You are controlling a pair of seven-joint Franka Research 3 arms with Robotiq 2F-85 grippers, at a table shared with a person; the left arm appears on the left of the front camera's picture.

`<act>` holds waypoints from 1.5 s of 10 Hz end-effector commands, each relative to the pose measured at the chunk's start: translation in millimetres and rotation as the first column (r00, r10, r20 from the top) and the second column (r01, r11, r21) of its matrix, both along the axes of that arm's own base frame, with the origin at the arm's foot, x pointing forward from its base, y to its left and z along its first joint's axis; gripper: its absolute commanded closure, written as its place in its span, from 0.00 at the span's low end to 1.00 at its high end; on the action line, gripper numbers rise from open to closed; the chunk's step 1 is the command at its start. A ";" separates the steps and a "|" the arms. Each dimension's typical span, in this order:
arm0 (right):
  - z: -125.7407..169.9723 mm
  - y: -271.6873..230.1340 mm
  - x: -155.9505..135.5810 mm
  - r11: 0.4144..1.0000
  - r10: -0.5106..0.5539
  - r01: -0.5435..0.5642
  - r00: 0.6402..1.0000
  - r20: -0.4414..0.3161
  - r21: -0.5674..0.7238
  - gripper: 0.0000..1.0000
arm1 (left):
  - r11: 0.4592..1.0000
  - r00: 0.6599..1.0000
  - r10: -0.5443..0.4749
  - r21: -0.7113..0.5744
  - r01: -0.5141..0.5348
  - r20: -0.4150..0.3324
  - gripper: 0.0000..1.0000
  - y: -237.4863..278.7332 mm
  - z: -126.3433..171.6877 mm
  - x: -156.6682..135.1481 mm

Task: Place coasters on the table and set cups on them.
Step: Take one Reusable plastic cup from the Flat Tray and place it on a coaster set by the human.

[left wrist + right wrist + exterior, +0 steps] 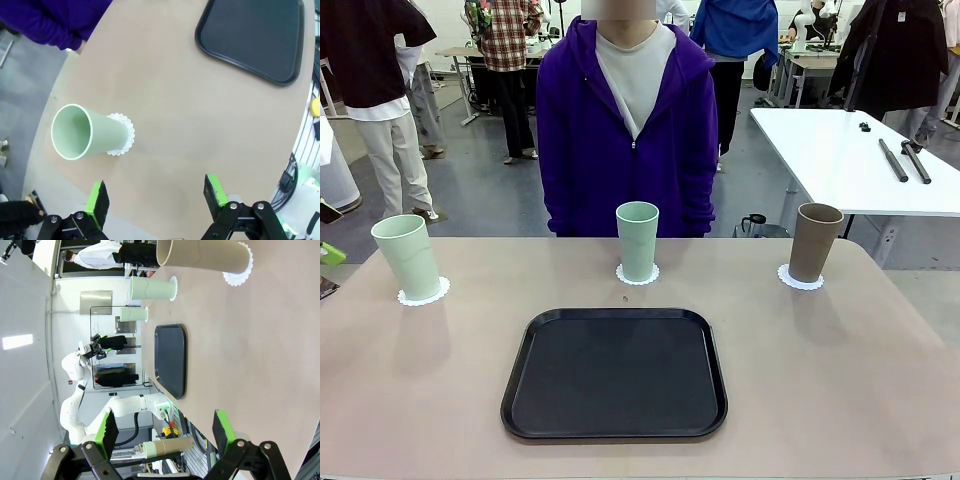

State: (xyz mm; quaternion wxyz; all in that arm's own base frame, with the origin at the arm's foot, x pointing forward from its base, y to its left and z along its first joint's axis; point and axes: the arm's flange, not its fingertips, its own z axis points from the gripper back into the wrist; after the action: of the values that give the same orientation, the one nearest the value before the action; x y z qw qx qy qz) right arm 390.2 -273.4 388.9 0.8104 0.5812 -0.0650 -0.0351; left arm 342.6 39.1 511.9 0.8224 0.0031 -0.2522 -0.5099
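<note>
- The beige surface (840,360) carries three cups in a row along its far side, each standing upright on its own lacy white coaster.
- The left mint cup (408,258) stands near the far left corner on a coaster (424,293) whose scalloped edge shows mostly on the cup's near and right sides.
- The middle mint cup (638,241) stands on its coaster (637,276) just in front of the person in the purple hooded jacket (625,150), who stands at the far edge.
- The brown cup (815,242) stands toward the far right on its coaster (799,279).
- A black tray (615,373) lies on the near middle of the surface, apart from all three cups and with nothing on it.
- The left pincer (156,200) hangs above the surface with its green-padded fingers spread wide and nothing between them; a mint cup (87,138) on its doily (124,141) stands just beyond the fingertips, not touched.
- The right pincer (165,432) is likewise spread open and holds nothing; in its rolled view the brown cup (205,255) on its doily (239,271) lies well beyond the fingers, with the two mint cups and the tray (171,360) farther along.
- A white table (850,160) with dark tools on it stands behind, to the right.
</note>
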 end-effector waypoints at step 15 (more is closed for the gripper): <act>1.7 -0.5 0.4 1.000 0.006 -0.006 1.000 0.001 0.004 0.00 | 0.893 0.890 0.449 0.038 -0.448 -0.079 0.00 -12.1 -25.1 -8.2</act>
State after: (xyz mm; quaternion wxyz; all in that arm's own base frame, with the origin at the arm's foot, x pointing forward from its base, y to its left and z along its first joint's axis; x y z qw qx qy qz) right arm 390.2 -273.5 388.9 0.8104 0.5812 -0.0651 -0.0351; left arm 349.3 34.5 507.1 0.8860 0.0242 -0.2264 -0.4040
